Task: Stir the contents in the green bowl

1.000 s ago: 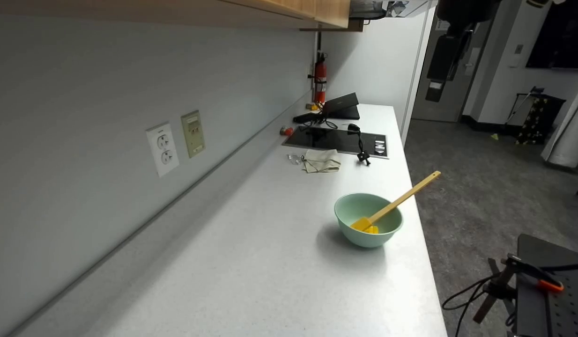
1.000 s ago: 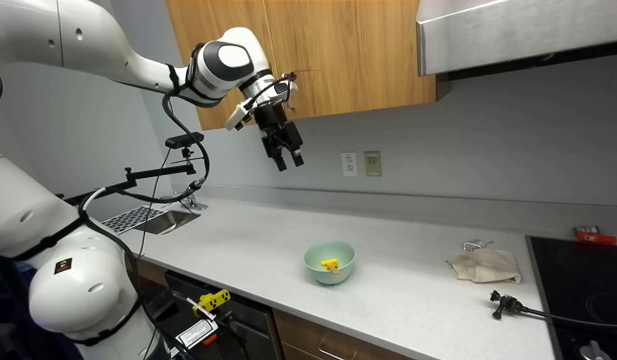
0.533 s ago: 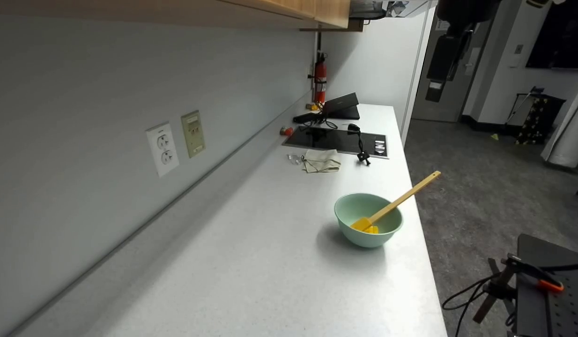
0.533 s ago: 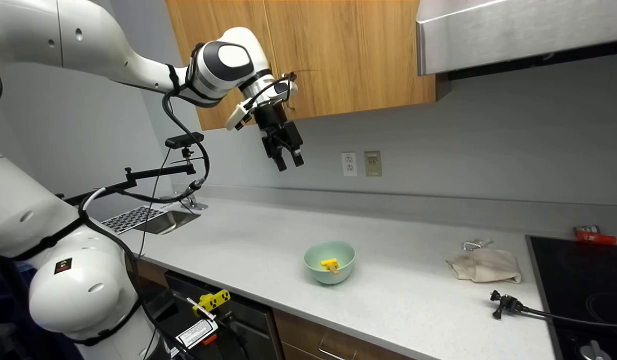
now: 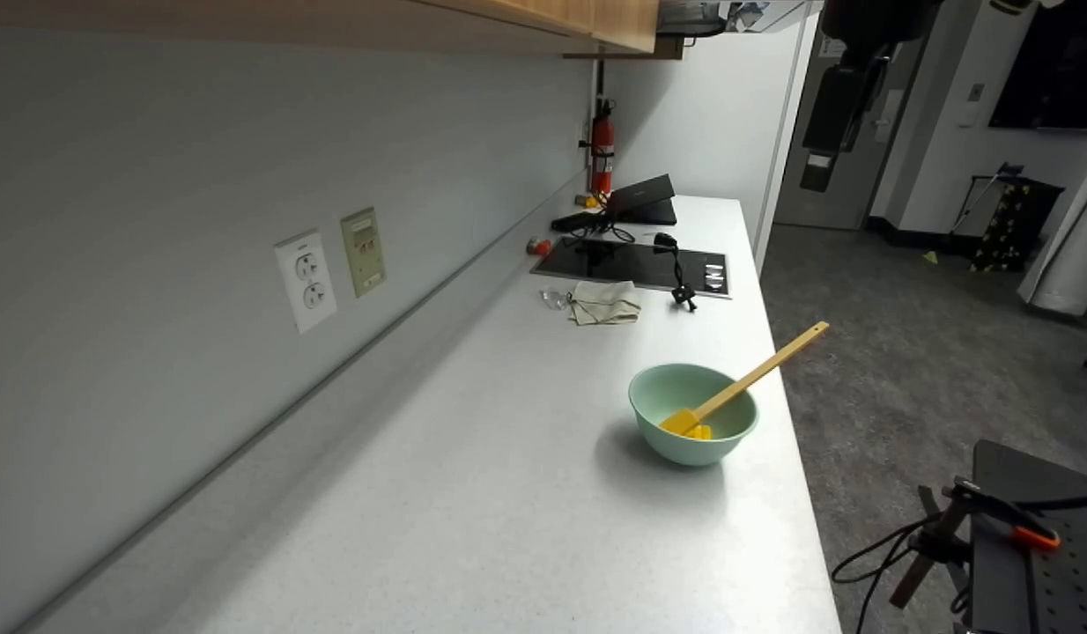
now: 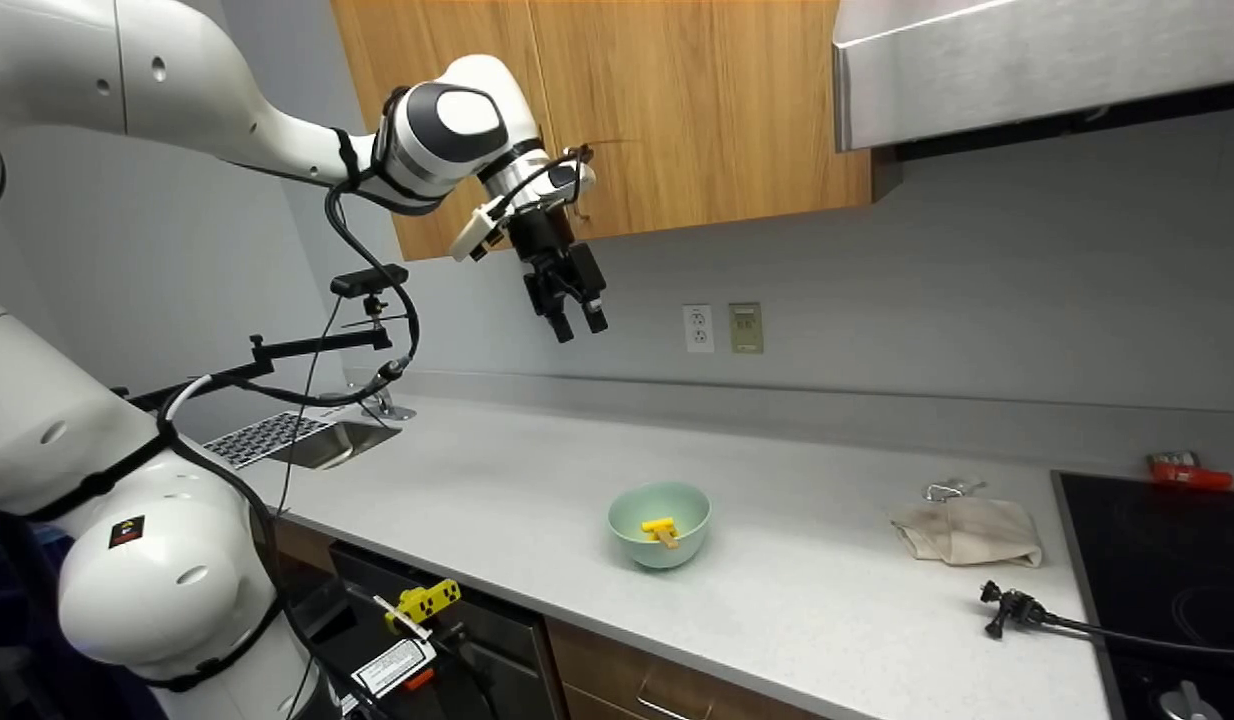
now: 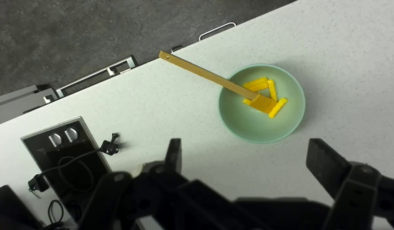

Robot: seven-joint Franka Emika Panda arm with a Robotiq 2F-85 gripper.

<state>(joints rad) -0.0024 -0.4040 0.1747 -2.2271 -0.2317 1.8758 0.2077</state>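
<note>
The pale green bowl (image 7: 248,127) stands upright on the white counter; it shows in both exterior views (image 5: 684,453) (image 6: 632,553). The contents, several yellow sticks (image 7: 277,108), lie inside it. A spatula with a wooden handle (image 7: 209,76) and a yellow-orange head rests in the bowl. Its handle leans over the rim toward the counter's front edge, as an exterior view shows too (image 5: 764,366). My gripper (image 6: 579,328) is high above the counter, well apart from bowl and spatula. In the wrist view the gripper (image 7: 245,148) is open, its fingers wide apart with nothing between them.
A folded cloth (image 6: 967,530), a black clamp with a cable (image 6: 1017,610) and a black cooktop (image 6: 1167,560) lie to one side of the bowl. A sink (image 6: 342,447) is at the other side. A wooden cabinet (image 6: 677,110) hangs above, behind the gripper.
</note>
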